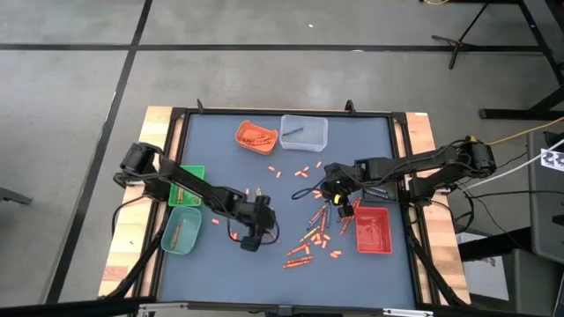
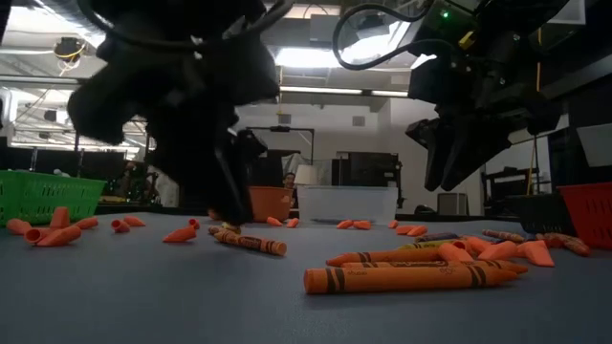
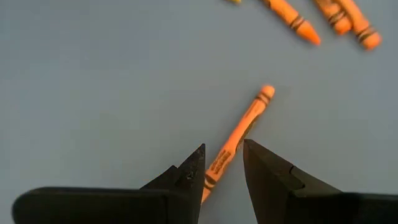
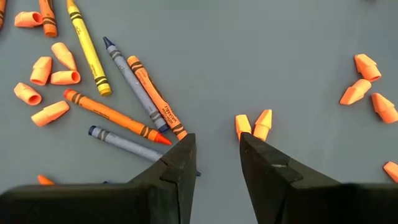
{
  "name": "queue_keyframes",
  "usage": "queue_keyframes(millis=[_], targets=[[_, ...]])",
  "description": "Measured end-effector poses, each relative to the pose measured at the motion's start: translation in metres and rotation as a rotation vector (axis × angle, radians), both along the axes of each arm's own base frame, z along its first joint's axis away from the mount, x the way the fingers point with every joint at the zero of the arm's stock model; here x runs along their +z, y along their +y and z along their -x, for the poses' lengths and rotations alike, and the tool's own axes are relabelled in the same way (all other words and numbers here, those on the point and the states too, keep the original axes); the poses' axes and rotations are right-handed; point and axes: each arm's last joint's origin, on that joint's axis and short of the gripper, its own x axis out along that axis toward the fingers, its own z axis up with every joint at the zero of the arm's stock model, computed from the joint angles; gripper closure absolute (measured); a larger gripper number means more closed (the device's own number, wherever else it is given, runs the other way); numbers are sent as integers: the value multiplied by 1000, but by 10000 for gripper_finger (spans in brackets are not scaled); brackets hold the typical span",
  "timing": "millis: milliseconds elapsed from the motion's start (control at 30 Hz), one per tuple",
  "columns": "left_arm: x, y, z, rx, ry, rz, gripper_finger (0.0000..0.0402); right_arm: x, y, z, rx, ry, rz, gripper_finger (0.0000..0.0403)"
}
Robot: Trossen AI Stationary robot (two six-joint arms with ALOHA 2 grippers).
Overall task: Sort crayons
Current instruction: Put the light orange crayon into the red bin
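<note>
Several crayons (image 1: pixel 313 233) lie loose on the blue-grey table, mostly orange, with a yellow one (image 4: pixel 87 46) and dark blue-grey ones (image 4: pixel 134 81). My left gripper (image 3: pixel 222 144) hangs open and low over the table's near left part (image 1: pixel 250 236). One orange crayon (image 3: pixel 249 118) lies flat there, its near end between the fingertips, and no touch shows. My right gripper (image 4: pixel 216 137) stands open above the table's middle right (image 1: pixel 339 201), between a crayon cluster and two short orange pieces (image 4: pixel 254 124).
Trays ring the table: an orange one (image 1: pixel 256 135) and a clear one (image 1: pixel 304 130) at the far edge, a green one (image 1: pixel 185 185) and a teal one (image 1: pixel 181 231) on the left, a red one (image 1: pixel 373 229) on the right. Short orange pieces (image 1: pixel 291 172) are scattered mid-table.
</note>
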Motion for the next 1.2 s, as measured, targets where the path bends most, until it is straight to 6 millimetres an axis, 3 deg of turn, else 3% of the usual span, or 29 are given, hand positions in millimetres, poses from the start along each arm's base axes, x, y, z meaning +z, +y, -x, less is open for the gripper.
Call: queue_keyframes(millis=[333,667,1200], targets=[[-13,0,-1,-101,27,-47,308,0,0,0,-4,0,-3,281],[-17,1,-2,-95,37,-49,311,0,0,0,-5,0,-3,281],[-13,5,-11,-20,-77,-87,397,0,0,0,-4,-2,-3,281]])
